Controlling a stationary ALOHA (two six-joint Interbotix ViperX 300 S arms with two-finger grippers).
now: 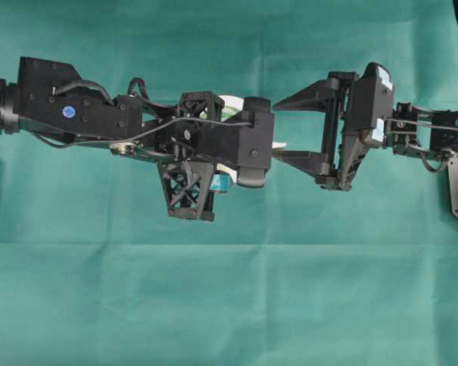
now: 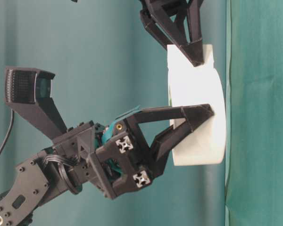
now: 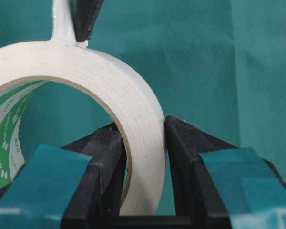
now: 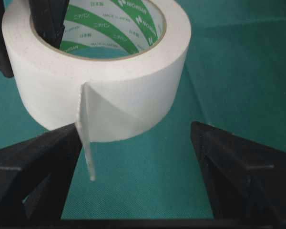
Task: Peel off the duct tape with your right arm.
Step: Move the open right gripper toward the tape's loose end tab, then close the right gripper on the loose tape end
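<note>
The duct tape (image 4: 100, 81) hangs above the green cloth (image 1: 229, 305), its wall pinched by the left gripper (image 3: 143, 157). Its loose strip end (image 4: 88, 143) juts out beside one finger of the right gripper (image 4: 133, 162), whose jaws gape with clear room between them.

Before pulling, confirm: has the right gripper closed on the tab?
No: the right gripper is open, and the tab touches only one finger.

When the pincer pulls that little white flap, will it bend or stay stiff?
The flap looks thin and folded, so it probably bends easily. It may cling, being tape. The roll likely won't roll away: the left pincer clamps its wall. The right pincer stands open around the flap.
</note>
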